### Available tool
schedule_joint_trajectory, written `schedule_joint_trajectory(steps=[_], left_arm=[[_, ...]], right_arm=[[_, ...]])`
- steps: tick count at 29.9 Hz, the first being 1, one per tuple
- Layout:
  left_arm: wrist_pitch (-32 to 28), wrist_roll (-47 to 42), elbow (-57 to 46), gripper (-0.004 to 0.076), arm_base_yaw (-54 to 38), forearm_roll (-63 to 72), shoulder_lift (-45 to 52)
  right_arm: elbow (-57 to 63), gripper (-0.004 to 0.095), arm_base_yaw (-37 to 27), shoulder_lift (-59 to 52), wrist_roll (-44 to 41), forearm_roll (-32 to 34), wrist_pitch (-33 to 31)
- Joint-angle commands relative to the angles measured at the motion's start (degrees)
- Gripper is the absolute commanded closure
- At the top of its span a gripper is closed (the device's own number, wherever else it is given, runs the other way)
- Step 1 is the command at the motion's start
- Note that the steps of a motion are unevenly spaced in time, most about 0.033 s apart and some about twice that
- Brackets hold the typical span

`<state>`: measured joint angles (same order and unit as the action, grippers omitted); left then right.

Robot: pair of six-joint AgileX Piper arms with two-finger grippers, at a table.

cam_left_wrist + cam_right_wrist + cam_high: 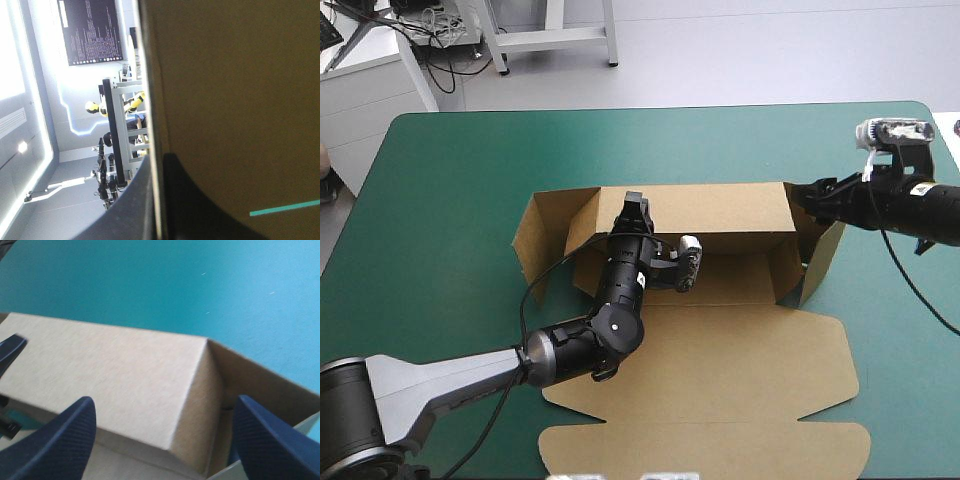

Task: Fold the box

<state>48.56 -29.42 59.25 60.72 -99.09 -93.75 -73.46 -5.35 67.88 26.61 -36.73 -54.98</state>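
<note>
The left gripper (pixel 635 208) was clamped on the box (pixel 740 285). In its wrist view the two black fingers (pixel 132 205) met all but closed, with a thin edge of brown board running up between them. From above, it sat on the top edge of the rear wall (pixel 720 210), toward that wall's left end, and its arm reached in across the box floor from the near left. The board filled most of that wrist view, so how deep the bite went was hard to judge. The right gripper (pixel 165 400) stood open, its fingers wide apart and nothing held. The far right corner of the box lay just ahead of it, between the fingers. The box sat around the middle of the table, on the teal-green cover (pixel 450 180). Its rear wall was raised, a side flap (pixel 542 235) stood at each end, and the lid panel (pixel 720 400) lay flat toward the near edge.
</note>
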Motion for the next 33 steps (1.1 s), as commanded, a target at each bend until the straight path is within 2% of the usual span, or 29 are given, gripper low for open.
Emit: schedule_joint_trajectory(steps=[1,4,9,13,17,23,28,33], left_arm=[[1.25,0.29,0.91,0.0734,0.36,-4.11,1.96],[1.25,0.29,0.91,0.0734,0.36,-4.11,1.96],[1.36,0.29,0.91,0.0734,0.36,-4.11,1.96],[1.36,0.29,0.91,0.0734,0.36,-4.11,1.96],[1.36,0.29,0.91,0.0734,0.36,-4.11,1.96],[1.36,0.29,0.91,0.0734,0.36,-4.11,1.96],[1.28,0.29,0.91,0.0734,0.36,-4.11,1.96],[1.38,0.29,0.91,0.0734,0.36,-4.11,1.96]], right_arm=[[-5.06,0.0207,-0.56,1.38,-5.70,5.59,6.16],[-8.81,0.0207,-0.56,4.96,-10.61,12.16,6.30],[-14.92,0.0207,-0.69,12.67,-15.67,17.65,5.31],[-21.71,0.0207,-0.69,19.71,-18.76,22.02,-0.22],[-27.14,0.0207,-0.97,25.79,-18.86,23.52,-6.28],[-29.64,0.0207,-4.47,31.45,-17.31,20.80,-16.49],[-25.69,0.0207,-7.14,30.51,-14.21,18.55,-16.86],[-18.25,0.0207,-10.08,27.35,-7.72,8.30,-14.58]])
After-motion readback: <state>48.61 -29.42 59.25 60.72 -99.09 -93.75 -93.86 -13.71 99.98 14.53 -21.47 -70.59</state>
